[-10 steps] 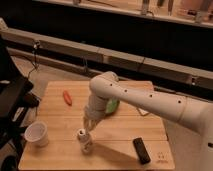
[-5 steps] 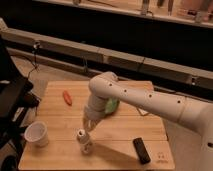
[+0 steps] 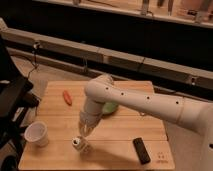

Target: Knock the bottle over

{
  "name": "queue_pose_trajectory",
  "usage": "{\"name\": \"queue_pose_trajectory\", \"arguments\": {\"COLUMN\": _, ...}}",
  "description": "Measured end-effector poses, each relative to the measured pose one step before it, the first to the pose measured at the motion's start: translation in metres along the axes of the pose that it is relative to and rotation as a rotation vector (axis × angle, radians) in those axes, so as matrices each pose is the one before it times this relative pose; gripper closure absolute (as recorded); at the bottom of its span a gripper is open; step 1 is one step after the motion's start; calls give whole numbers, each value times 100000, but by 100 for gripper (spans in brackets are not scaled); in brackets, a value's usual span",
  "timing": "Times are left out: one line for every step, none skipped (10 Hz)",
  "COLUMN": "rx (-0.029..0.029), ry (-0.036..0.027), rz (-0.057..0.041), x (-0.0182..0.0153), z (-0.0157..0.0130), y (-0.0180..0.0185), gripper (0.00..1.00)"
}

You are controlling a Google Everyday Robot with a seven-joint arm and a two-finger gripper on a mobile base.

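The bottle point(image 3: 80, 145) is small and whitish with a light top. It is tilting near the front edge of the wooden table point(image 3: 120, 131), left of the middle. My gripper point(image 3: 83, 131) hangs at the end of the white arm point(image 3: 135, 100), directly above the bottle and slightly to its right. It is very close to the bottle's top or touching it; I cannot tell which.
A white paper cup point(image 3: 37, 134) stands at the front left. A flat black device point(image 3: 141, 150) lies at the front right. An orange-red object point(image 3: 67, 97) lies at the back left. A green object point(image 3: 109, 107) sits mid-table, partly behind the arm. A dark chair point(image 3: 12, 100) is to the left of the table.
The bottle has begun to tip over. The gripper stays over the bottle, perhaps a touch lower and further left. The bottle no longer stands upright.
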Motion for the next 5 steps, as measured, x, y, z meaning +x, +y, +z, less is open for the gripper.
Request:
{"name": "queue_pose_trajectory", "arguments": {"rx": -306, "ry": -696, "rz": -54, "x": -386, "z": 295, "y": 94, "gripper": 100}}
{"name": "queue_pose_trajectory", "arguments": {"rx": -122, "ry": -700, "rz": 94, "x": -297, "z": 250, "y": 158, "gripper": 100}}
{"name": "queue_pose_trajectory", "arguments": {"rx": 24, "ry": -546, "rz": 165, "x": -144, "z": 139, "y": 143, "gripper": 100}}
{"name": "queue_pose_trajectory", "arguments": {"rx": 414, "ry": 135, "rz": 65, "x": -83, "z": 21, "y": 110, "gripper": 100}}
{"name": "queue_pose_trajectory", "arguments": {"rx": 952, "ry": 692, "rz": 794, "x": 433, "z": -343, "y": -80, "gripper": 100}}
